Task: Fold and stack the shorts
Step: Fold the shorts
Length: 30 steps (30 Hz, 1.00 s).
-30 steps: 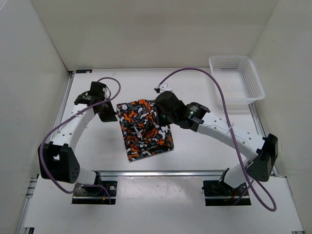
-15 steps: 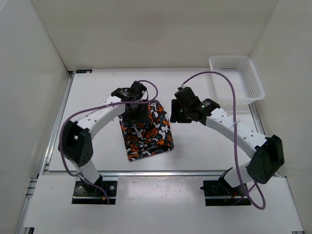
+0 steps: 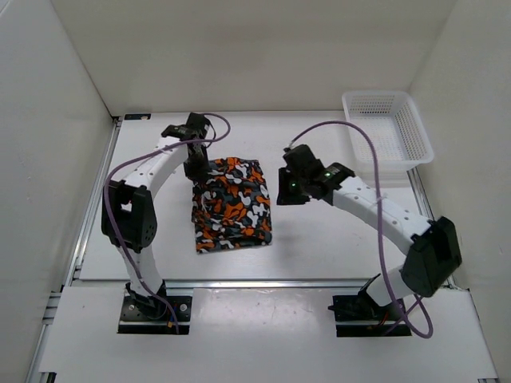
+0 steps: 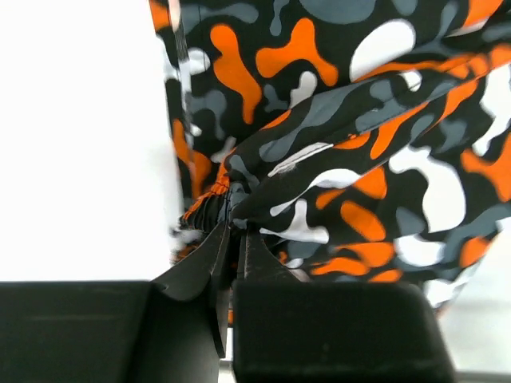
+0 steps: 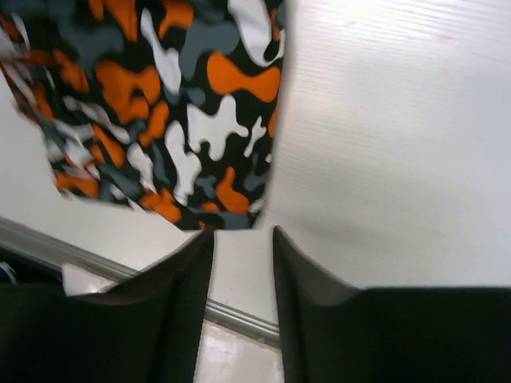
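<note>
The camouflage shorts (image 3: 232, 204) lie folded in the middle of the table, orange, black, grey and white. My left gripper (image 3: 195, 169) is at their far left corner, shut on a bunched edge of the shorts (image 4: 335, 152); its jaws pinch the fabric in the left wrist view (image 4: 234, 231). My right gripper (image 3: 285, 191) hovers just right of the shorts, open and empty. In the right wrist view (image 5: 242, 233) the shorts (image 5: 168, 112) lie ahead and to the left of the fingers.
A white mesh basket (image 3: 387, 128) stands at the far right corner. White walls enclose the table on three sides. An aluminium rail (image 3: 263, 282) runs along the near edge.
My left gripper has drawn the far edge of the shorts back and left, and the shorts now lie straighter and shorter. My right gripper has let go and stays just right of them.
</note>
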{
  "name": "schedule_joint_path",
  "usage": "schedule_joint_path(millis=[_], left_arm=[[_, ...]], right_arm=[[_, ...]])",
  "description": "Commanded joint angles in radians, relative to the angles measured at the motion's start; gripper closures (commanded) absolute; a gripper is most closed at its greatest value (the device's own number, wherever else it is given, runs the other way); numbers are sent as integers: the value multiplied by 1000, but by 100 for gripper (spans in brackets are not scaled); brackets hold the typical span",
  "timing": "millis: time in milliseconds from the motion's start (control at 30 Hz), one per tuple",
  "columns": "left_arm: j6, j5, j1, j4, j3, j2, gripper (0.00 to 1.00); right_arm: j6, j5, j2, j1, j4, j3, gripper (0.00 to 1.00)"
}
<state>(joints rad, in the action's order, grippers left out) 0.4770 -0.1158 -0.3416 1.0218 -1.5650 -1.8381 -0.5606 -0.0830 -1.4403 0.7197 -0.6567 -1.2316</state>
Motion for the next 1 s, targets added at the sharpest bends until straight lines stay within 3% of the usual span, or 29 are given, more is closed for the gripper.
schedule_joint_path(millis=[0,133,200,300,333,400,500,533,700,833,900,967], left_arm=[[-47,59,27,-14,-70,-56,90],[-48,105,67,-14,-70,-130,90],[-48,105,79,-25,-59,-157,90],[-48,96,104,-25,-59,-190,79],[-48,96,122,-25,-59,-210,70],[-48,96,144,-25,-69,-220,62],[-48,85,185,-25,-99,-220,59],[-48,85,200,-25,-108,-231,48],[-57,120,210,7,-220,-306,45],[-57,120,210,26,-270,-349,42],[-57,120,210,26,-270,-336,31],[-48,108,210,26,-270,-302,14]], right_arm=[[36,72,-127,64,80,-46,72],[-5,132,-262,73,173,-48,92],[-19,155,-324,73,206,-48,94],[-19,166,-399,86,216,-75,96],[-19,146,-426,95,191,-98,99],[-19,125,-436,95,152,-130,99],[-28,-9,-388,139,115,-155,99],[-28,-32,-353,150,115,-146,99],[-28,-24,-405,169,115,-218,99],[-28,41,-561,178,115,-287,99],[-38,51,-609,178,115,-327,99],[-38,51,-661,178,106,-356,99]])
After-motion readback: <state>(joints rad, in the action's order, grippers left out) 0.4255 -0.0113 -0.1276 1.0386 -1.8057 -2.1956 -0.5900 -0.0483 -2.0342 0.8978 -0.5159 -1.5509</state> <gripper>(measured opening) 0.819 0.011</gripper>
